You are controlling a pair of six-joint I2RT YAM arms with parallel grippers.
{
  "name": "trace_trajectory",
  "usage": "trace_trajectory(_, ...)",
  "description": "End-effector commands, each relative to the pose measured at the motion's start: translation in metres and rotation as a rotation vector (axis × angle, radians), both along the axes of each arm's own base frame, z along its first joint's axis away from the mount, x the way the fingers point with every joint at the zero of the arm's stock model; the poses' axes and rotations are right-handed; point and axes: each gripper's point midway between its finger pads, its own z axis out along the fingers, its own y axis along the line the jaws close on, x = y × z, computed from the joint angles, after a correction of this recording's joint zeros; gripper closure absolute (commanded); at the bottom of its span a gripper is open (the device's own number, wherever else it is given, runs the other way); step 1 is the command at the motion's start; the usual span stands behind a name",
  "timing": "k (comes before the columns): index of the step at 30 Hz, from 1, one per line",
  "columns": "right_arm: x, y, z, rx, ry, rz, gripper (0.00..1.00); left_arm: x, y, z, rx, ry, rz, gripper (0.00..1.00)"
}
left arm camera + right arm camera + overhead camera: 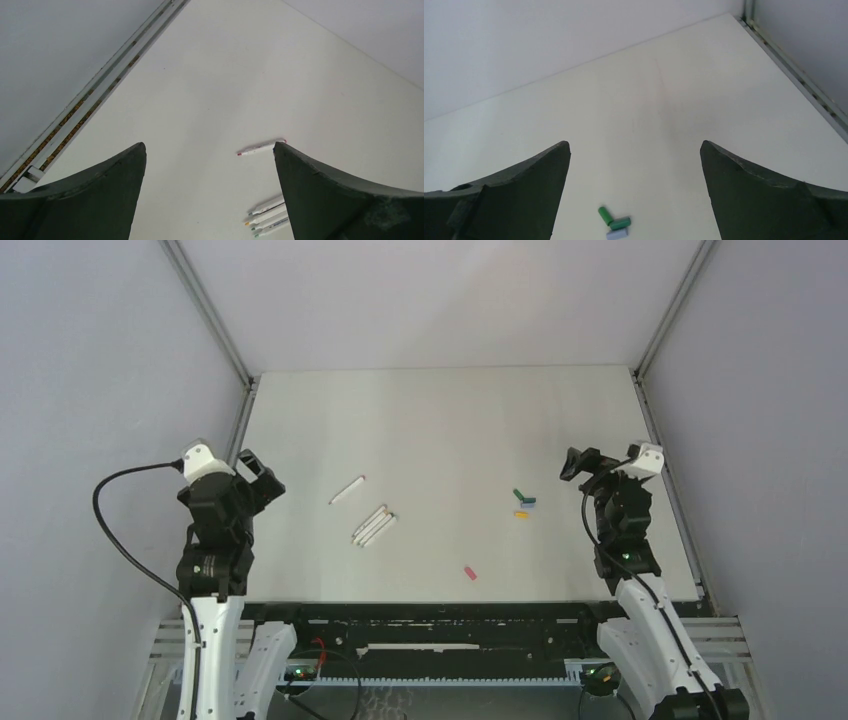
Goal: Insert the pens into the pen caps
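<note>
Top external view: left gripper and right gripper both gape empty, four pens lie bundled with long axes running near-left to far-right, a fifth pen just far-left of them angled likewise, caps well to their right.

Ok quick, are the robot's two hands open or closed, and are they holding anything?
The left gripper is open, holding nothing.
The right gripper is open, holding nothing.
</note>
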Motion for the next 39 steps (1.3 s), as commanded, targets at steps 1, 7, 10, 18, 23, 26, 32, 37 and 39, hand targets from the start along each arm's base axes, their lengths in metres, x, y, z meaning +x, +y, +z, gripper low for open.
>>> trace_trajectory(1, -0.009, -0.004, -0.032, 0.063, 0.077, -0.003, 0.00, 0.005, -0.011, 0.006, 0.027, 0.010, -0.097, 0.00)
trace_trajectory(7, -0.005, 0.008, -0.035, 0.044, 0.090, 0.073, 0.00, 0.019, -0.018, -0.009, 0.051, 0.086, -0.173, 0.00)
trace_trajectory(10, -0.007, 0.016, -0.035, 0.037, 0.092, 0.121, 0.01, 0.035, -0.037, -0.019, 0.032, 0.130, -0.295, 0.00)
trace_trajectory(18, -0.010, 0.027, -0.039, 0.040, 0.096, 0.186, 0.05, 0.091, -0.068, -0.044, 0.090, 0.307, -0.474, 0.19)
trace_trajectory(23, -0.010, 0.036, -0.041, 0.048, 0.105, 0.236, 0.08, 0.131, -0.083, -0.073, 0.127, 0.459, -0.552, 0.36)
trace_trajectory(26, -0.009, 0.038, -0.044, 0.048, 0.113, 0.248, 0.08, 0.148, -0.100, -0.099, 0.147, 0.561, -0.655, 0.39)
trace_trajectory(32, -0.006, 0.046, -0.046, 0.053, 0.127, 0.296, 0.09, 0.161, -0.126, -0.151, 0.110, 0.700, -0.774, 0.47)
trace_trajectory(37, -0.006, 0.048, -0.048, 0.057, 0.133, 0.303, 0.09, 0.166, -0.128, -0.179, 0.101, 0.770, -0.781, 0.49)
trace_trajectory(39, -0.006, 0.047, -0.047, 0.057, 0.131, 0.304, 0.09, 0.167, -0.129, -0.188, 0.098, 0.794, -0.784, 0.49)
